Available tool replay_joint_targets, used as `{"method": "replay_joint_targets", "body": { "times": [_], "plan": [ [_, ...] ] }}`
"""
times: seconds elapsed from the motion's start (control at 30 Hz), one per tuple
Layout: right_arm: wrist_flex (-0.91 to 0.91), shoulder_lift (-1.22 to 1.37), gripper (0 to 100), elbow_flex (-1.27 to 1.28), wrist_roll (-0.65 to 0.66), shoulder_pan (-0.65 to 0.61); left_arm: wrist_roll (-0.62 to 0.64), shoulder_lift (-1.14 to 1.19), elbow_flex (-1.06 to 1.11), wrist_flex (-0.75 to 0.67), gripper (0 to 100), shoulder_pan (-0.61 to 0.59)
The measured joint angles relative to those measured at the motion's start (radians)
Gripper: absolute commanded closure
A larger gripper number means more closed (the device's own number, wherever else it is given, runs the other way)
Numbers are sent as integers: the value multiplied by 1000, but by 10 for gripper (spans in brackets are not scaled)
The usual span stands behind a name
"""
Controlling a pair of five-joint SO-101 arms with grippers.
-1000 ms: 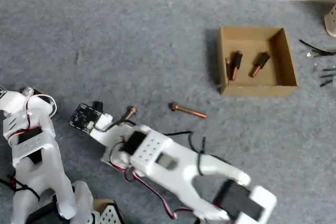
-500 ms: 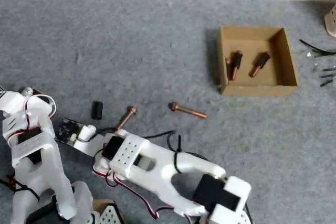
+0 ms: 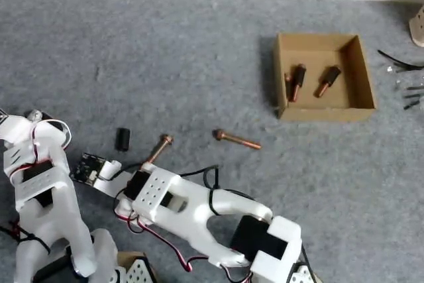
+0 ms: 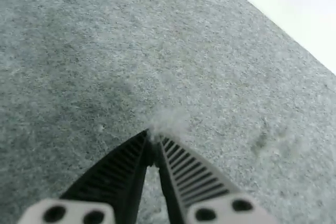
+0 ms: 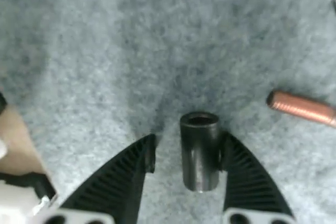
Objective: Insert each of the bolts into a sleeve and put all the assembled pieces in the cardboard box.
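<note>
At the far left of the high view the white left arm is seen folded low over the grey felt-covered bench; the left gripper is held over bare felt, its black ribbed fingers pressed together at the tips with nothing between them. Next to it the white right arm is stretched leftward, and the right gripper is set with its fingers spread wide to either side of the short black cylindrical sleeve, which lies on the felt; whether either finger touches the sleeve cannot be made out. Just beside the sleeve a copper-coloured bolt is lying at a slant, and a second copper-coloured bolt is found further right, well apart from it. At the right the open cardboard box is placed, with three assembled bolt-and-sleeve pieces lying inside it. Small dark loose parts are scattered at the right edge.
</note>
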Motion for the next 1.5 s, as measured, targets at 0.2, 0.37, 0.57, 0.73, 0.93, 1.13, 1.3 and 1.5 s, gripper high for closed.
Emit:
{"method": "replay_joint_targets", "body": {
  "times": [0.2,0.37,0.57,0.73,0.93,1.13,1.3,1.5],
  "plan": [
    [2,0,994,0,0,26,0,0,0,0,993,0],
    [48,-109,995,20,2,92,0,0,0,0,993,0],
    [54,-491,995,157,2,270,2,0,0,0,993,49],
    [54,-786,995,301,2,459,-55,0,0,25,992,218],
    [55,-1102,995,539,37,652,-433,2,-44,262,877,531],
    [55,-1390,995,749,78,806,-640,3,-106,603,810,804],
    [55,-1557,995,913,81,830,-657,3,-107,700,807,839],
    [31,-1653,995,1026,81,833,-707,144,-144,695,811,839]
  ]
}}
